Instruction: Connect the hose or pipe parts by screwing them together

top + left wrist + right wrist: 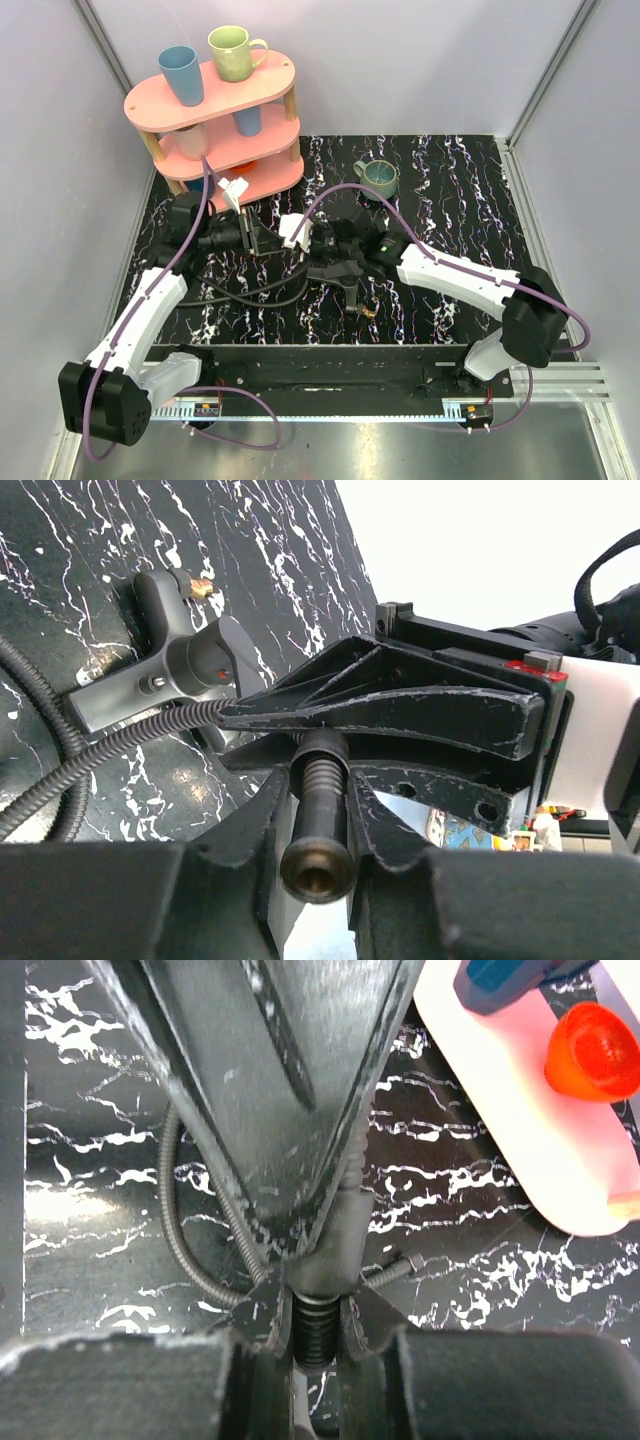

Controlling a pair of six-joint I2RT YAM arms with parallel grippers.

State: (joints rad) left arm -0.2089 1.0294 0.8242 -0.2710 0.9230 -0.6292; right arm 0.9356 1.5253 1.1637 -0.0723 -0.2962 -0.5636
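Mid-table my two grippers meet tip to tip. The left gripper (268,240) (318,825) has its jaws shut against both sides of a dark threaded end fitting (318,780), whose brassy open end faces the camera. The right gripper (303,243) (318,1332) is shut on a threaded fitting (318,1320) under a grey collar (340,1245). A ribbed black hose (110,745) (172,1210) runs to the fingers and curls over the table (250,292). The dark grey fan-shaped piece (348,272) (185,670) lies flat nearby, untouched, with its brass tip (368,312) (201,585).
A pink three-tier rack (215,112) (520,1120) with several cups stands at the back left; an orange cup (595,1050) sits on its lower shelf. A teal mug (378,178) stands behind the grippers. Purple cables (335,190) arc over the arms.
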